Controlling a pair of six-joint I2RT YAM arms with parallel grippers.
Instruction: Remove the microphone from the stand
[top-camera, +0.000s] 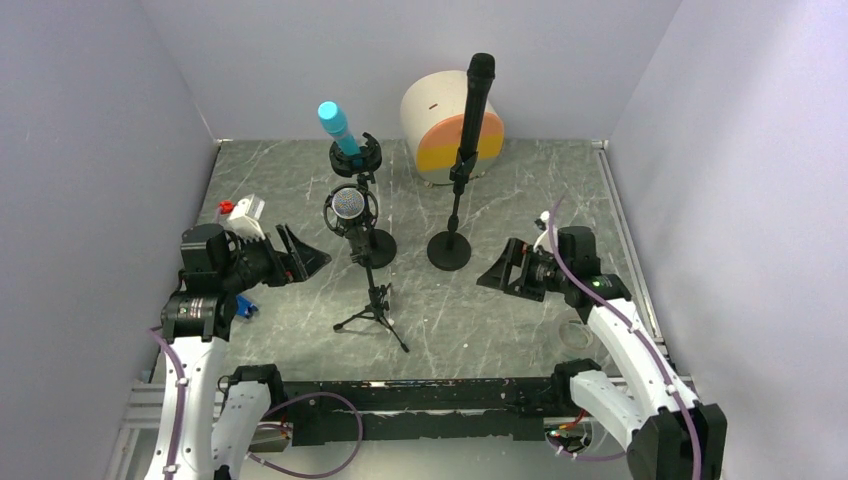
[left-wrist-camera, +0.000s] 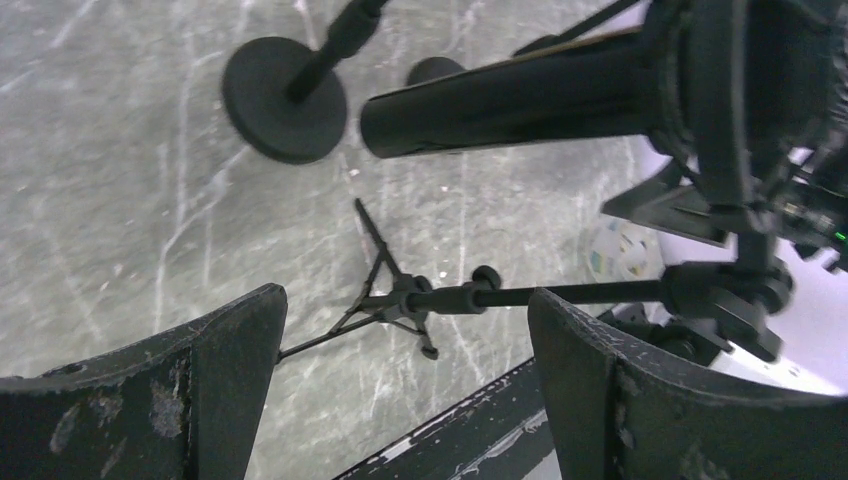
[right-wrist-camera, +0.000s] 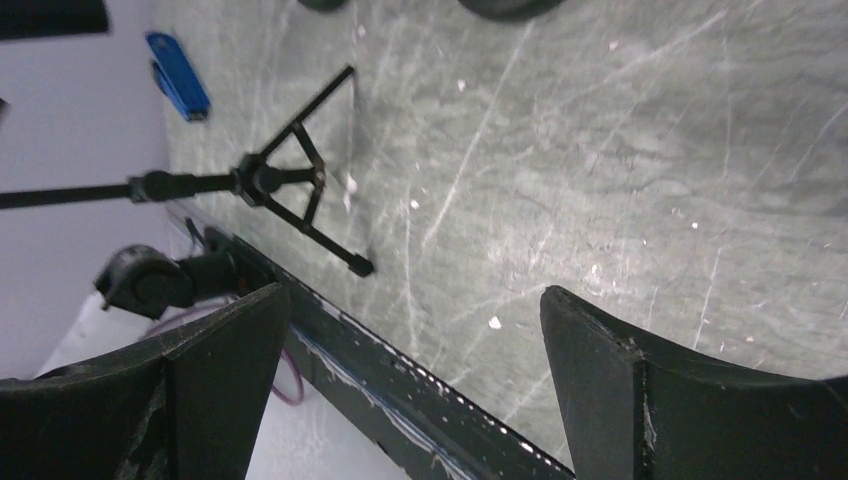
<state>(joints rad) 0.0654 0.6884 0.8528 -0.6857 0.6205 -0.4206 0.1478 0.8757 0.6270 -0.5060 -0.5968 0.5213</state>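
Note:
Three microphones stand mid-table. A silver-headed microphone (top-camera: 348, 205) sits in a shock mount on a tripod stand (top-camera: 375, 312). A blue microphone (top-camera: 338, 125) sits in a shock mount on a round-base stand (top-camera: 379, 247). A tall black microphone (top-camera: 476, 95) is on another round-base stand (top-camera: 449, 250). My left gripper (top-camera: 302, 259) is open and empty, just left of the silver-headed microphone. In the left wrist view my left gripper (left-wrist-camera: 405, 335) faces that microphone's black body (left-wrist-camera: 500, 100) and the tripod (left-wrist-camera: 395, 300). My right gripper (top-camera: 500, 272) is open and empty, right of the stands; it also shows in the right wrist view (right-wrist-camera: 415, 320).
A white and orange cylinder (top-camera: 452, 125) stands at the back. A blue object (top-camera: 246, 308) lies by the left arm. A clear ring (top-camera: 578, 335) lies near the right arm. A black rail (right-wrist-camera: 400, 380) runs along the near edge.

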